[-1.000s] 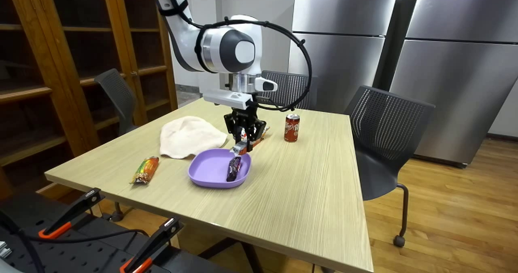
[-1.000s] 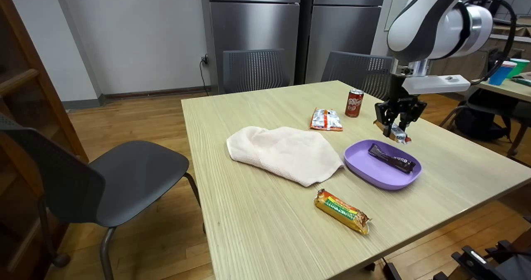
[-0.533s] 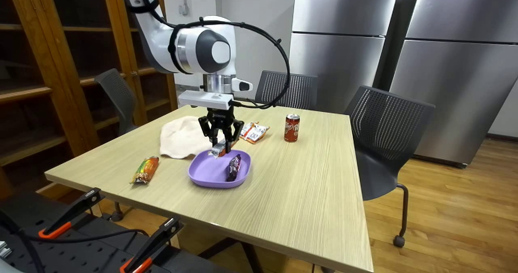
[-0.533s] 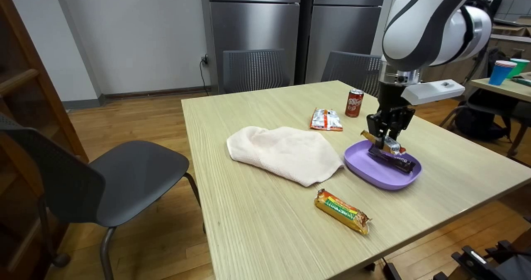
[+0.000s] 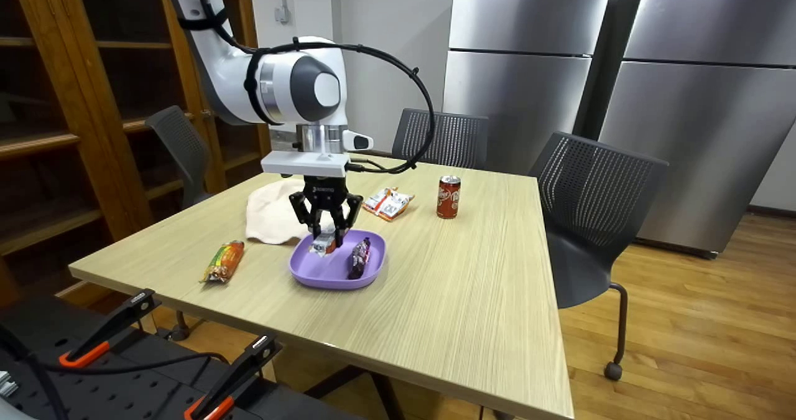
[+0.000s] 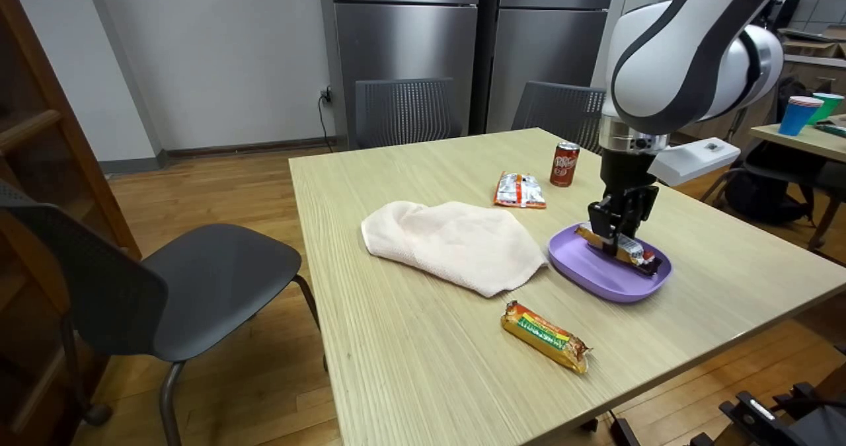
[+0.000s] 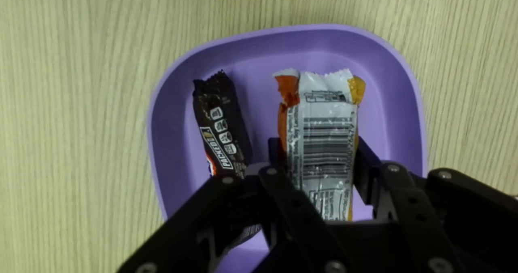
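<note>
Two black fingers point(image 7: 366, 172) of the gripper point(image 5: 328, 233) clasp the bar point(image 7: 325, 143) by its long sides, near the middle, with its white barcode face up. The bar is within the rim of the plate point(image 7: 259, 87), beside the dark bar point(image 7: 221, 131); whether its underside touches the plate I cannot tell. It looks light, a snack in thin, glossy film, so the wrapper is probably slick and apt to crinkle or slide over what it covers. The inside is likely firm but may crack under a hard squeeze: modest pressure should do. The middle of the long edges, where the fingers sit, seems the best hold, since it balances the length; the crimped end is mostly flat film and would probably fold. The dark bar, also in film, lies near enough that a finger could brush it. Just beside the plate lies the cloth point(image 6: 456, 241), rumpled. Farther out on the table point(image 5: 460, 283) are the gold pack point(image 6: 545, 337), the silver packet point(image 6: 519, 190) lying flat, and the can point(image 6: 564, 164), upright.
</note>
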You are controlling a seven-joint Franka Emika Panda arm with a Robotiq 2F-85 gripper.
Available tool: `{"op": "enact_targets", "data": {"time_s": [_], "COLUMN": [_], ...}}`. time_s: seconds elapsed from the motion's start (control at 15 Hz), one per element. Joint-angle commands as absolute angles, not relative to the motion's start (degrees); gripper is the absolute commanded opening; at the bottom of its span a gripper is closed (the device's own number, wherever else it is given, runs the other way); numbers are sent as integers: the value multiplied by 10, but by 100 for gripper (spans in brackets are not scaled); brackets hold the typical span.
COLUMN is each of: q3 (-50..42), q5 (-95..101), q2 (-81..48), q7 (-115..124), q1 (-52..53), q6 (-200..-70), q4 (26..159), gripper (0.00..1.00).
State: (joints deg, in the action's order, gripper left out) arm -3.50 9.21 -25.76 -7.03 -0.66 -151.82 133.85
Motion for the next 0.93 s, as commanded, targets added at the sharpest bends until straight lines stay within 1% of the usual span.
{"op": "enact_targets", "data": {"time_s": [0.0,0.87], "q3": [-31,-41], "q5": [104,106], "q2": [-269,-312], "q7": [-90,-101], "q1": [-11,-14], "q6": [-1514,-1500], "q4": [1328,1285], "gripper": [18,18]}}
